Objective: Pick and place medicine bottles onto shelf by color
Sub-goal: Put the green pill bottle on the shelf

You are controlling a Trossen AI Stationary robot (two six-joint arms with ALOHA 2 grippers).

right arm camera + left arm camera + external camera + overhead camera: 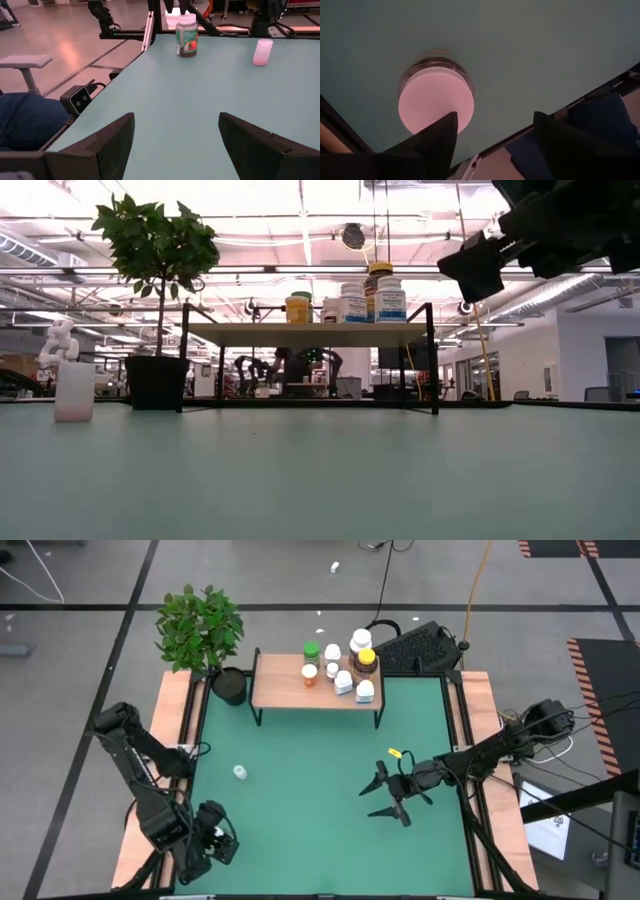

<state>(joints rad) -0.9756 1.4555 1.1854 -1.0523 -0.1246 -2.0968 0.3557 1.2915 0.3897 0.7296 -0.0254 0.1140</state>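
Green table [300,790]; bottle labels [352,308] unreadable

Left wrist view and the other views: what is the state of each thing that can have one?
left gripper: fingers open, holding nothing, above the labelled bottle.
labelled bottle: upright on the table, cap on, not gripped.
right gripper: fingers open, empty, over the table.
small white vial: upright on the table, alone.
shelf: standing, carrying a group of bottles.
shelf bottles: upright, caps on.
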